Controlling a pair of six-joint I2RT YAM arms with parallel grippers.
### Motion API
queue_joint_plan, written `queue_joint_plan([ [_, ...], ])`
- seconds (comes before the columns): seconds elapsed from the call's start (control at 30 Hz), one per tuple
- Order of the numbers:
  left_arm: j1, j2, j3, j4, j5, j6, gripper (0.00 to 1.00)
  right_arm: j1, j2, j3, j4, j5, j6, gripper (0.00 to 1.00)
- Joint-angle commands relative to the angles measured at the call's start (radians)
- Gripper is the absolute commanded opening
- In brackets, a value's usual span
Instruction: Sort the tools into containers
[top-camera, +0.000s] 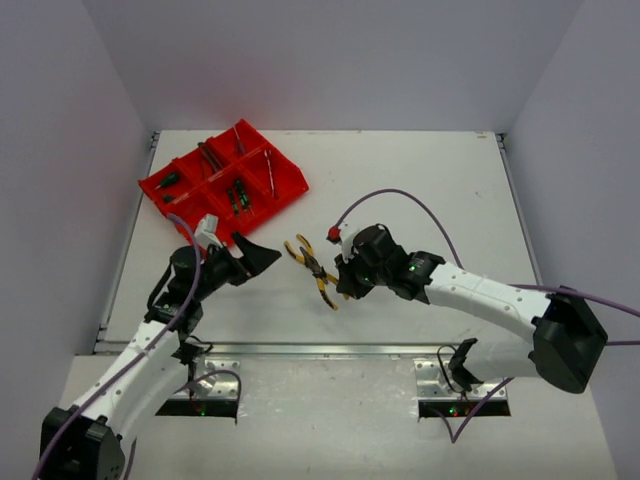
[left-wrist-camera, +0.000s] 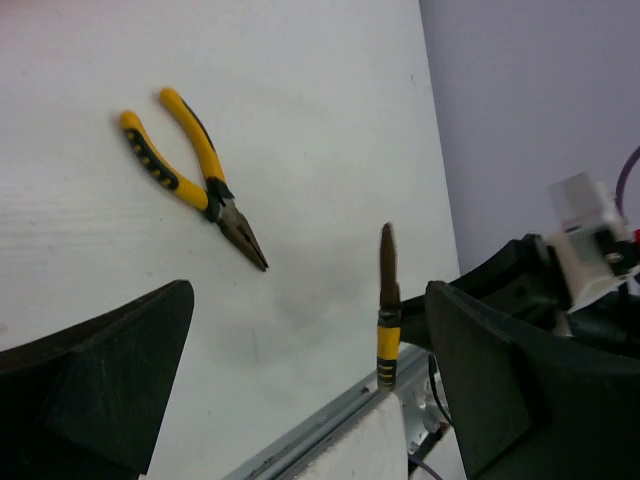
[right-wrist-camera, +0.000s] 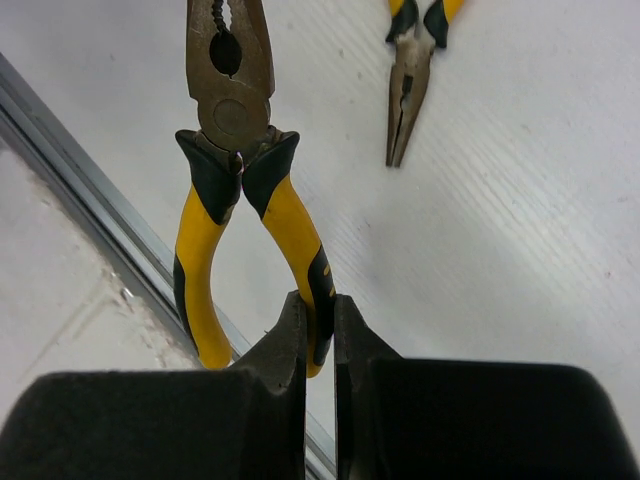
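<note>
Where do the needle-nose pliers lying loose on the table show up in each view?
Top external: needle-nose pliers, middle of the table.
Left wrist: upper left, tip pointing lower right.
Right wrist: top edge, right of centre, handles cut off.
Shared landmark: the second pliers, held by the right gripper, close beside them in every view.

Table (top-camera: 430, 190), right half and far centre: bare surface, wide free passage.
Far left corner: red tray (top-camera: 270, 200), raised rim and dividers, tools (top-camera: 238, 195) in compartments; open from above.
Centre: needle-nose pliers (top-camera: 301, 250) flat on table, low obstacle between left gripper (left-wrist-camera: 310, 290) and right gripper (right-wrist-camera: 320, 305).
Left gripper: fingers spread wide, gap between them free.
Right gripper: fingers pinched on one handle of combination pliers (right-wrist-camera: 235, 110), head projecting ahead of fingers.
Near edge: metal rail (top-camera: 300, 347).
Walls (top-camera: 60, 150): close off left, right, back.
</note>
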Motion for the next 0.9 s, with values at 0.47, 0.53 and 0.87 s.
queue_joint_plan([
  [0.47,-0.223,0.268,0.045,0.525,0.031,-0.131,0.54,0.062,-0.033,0.125,0.176,-0.123,0.094,0.00],
  [0.53,-0.227,0.290,0.054,0.531,0.037,-0.130,0.44,0.072,-0.022,0.142,0.176,-0.132,0.092,0.00],
  [0.87,-0.264,0.343,0.185,0.293,-0.065,-0.003,0.00,0.074,0.035,0.197,0.142,0.024,0.131,0.30],
])
